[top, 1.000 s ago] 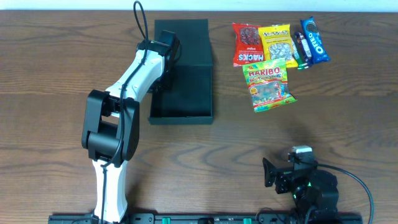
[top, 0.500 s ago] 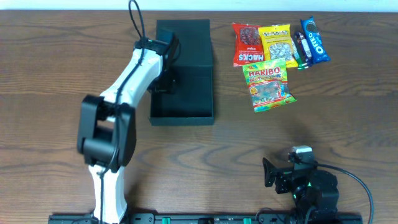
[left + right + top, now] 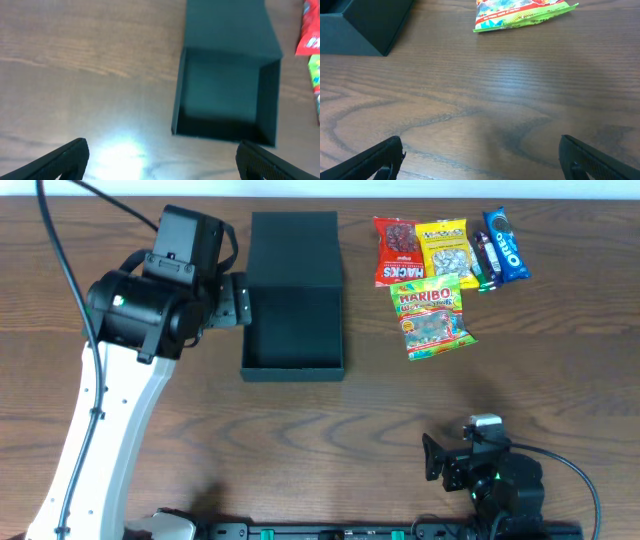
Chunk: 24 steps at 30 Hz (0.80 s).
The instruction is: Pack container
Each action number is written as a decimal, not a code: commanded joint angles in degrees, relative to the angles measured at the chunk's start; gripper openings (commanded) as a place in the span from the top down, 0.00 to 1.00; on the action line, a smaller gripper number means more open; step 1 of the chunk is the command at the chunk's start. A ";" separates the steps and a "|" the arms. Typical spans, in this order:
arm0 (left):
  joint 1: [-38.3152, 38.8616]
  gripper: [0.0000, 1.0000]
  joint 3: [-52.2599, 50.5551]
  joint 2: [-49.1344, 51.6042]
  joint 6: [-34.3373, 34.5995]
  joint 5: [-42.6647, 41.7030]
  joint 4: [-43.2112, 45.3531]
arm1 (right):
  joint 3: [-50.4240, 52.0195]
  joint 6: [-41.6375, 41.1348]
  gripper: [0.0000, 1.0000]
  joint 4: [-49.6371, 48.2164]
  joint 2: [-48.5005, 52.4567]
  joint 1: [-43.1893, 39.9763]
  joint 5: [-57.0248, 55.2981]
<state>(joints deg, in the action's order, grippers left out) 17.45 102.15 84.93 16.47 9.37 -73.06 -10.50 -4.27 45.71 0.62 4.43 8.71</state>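
The container point(image 3: 292, 330) is a dark teal-black box standing open and empty at mid table, with its lid flap point(image 3: 292, 242) lying flat behind it. My left gripper point(image 3: 236, 300) hovers high, just left of the box, open and holding nothing. In the left wrist view the container point(image 3: 225, 95) lies ahead and to the right of the left gripper point(image 3: 162, 167), whose fingers point(image 3: 65, 160) stand wide apart over bare wood. The right gripper point(image 3: 435, 458) rests open near the front edge. In its wrist view the right gripper point(image 3: 482, 160) holds nothing.
Snack packets lie right of the box: a red Hacks bag point(image 3: 397, 250), a yellow bag point(image 3: 443, 248), a Haribo bag point(image 3: 430, 315), an Oreo pack point(image 3: 505, 243) and a small dark packet point(image 3: 484, 260). The Haribo bag point(image 3: 520, 12) and a box corner point(image 3: 365, 25) show ahead of the right gripper.
My left gripper was shut at the container's left wall; it has opened, let go, and risen up and to the left. The right arm has not moved.
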 commanded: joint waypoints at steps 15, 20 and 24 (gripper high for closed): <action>-0.15 0.05 -0.04 -1.38 -3.45 -4.98 -4.96 | 0.39 -2.01 0.01 -5.03 -0.31 0.52 1.31; -0.15 0.05 -0.04 -1.38 -3.63 -5.01 -4.90 | 0.39 -45.11 0.01 -16.13 -0.31 0.52 24.74; -0.15 0.05 -0.04 -1.38 -3.63 -5.01 -4.31 | 0.39 -48.98 0.01 -16.20 -0.31 0.52 24.90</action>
<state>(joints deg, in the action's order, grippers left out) 17.45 102.15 84.51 13.45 4.62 -77.54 -10.22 -42.06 29.69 0.62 4.43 28.82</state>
